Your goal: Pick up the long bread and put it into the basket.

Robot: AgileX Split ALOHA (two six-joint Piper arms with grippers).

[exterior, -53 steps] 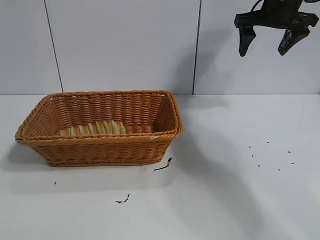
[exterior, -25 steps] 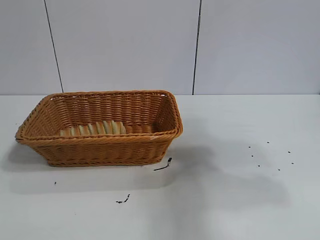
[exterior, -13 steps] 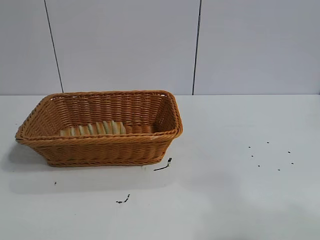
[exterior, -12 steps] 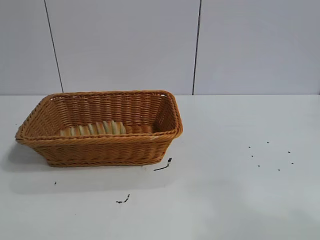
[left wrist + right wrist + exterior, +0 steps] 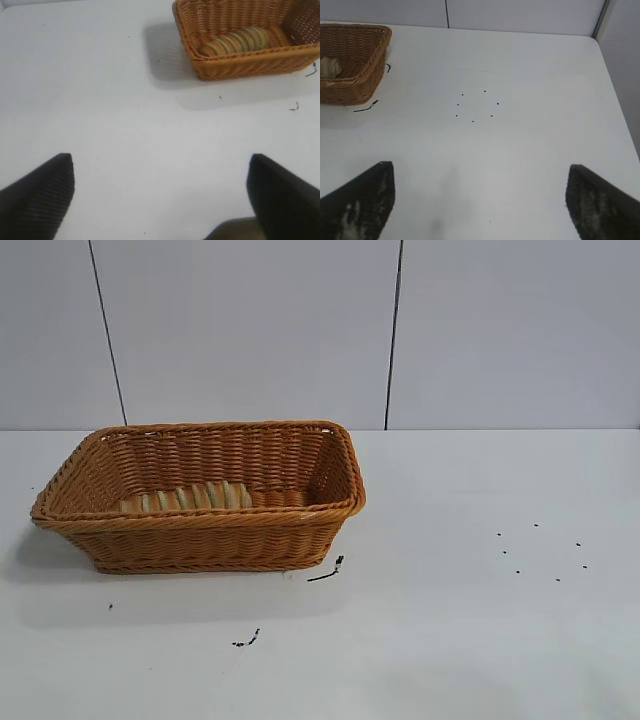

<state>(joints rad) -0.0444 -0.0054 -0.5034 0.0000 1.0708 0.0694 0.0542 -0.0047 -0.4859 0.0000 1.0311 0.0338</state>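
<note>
The orange-brown wicker basket (image 5: 200,540) stands on the white table at the left. The long bread (image 5: 185,498) lies inside it near its front wall, ridges showing above the rim. In the left wrist view the basket (image 5: 240,65) is far off with the bread (image 5: 235,41) in it. My left gripper (image 5: 160,167) is open over bare table, well away from the basket. My right gripper (image 5: 480,172) is also open, nothing between its fingers, with the basket (image 5: 350,87) far off to one side. Neither arm shows in the exterior view.
Small black specks (image 5: 540,550) dot the table at the right, and two dark scraps (image 5: 327,570) lie in front of the basket. A grey panelled wall (image 5: 390,330) runs behind the table. The table's edge (image 5: 615,100) shows in the right wrist view.
The right gripper, seen at the upper right two seconds ago, has left the exterior view, and its shadow on the table has faded. Basket and bread have not moved.
</note>
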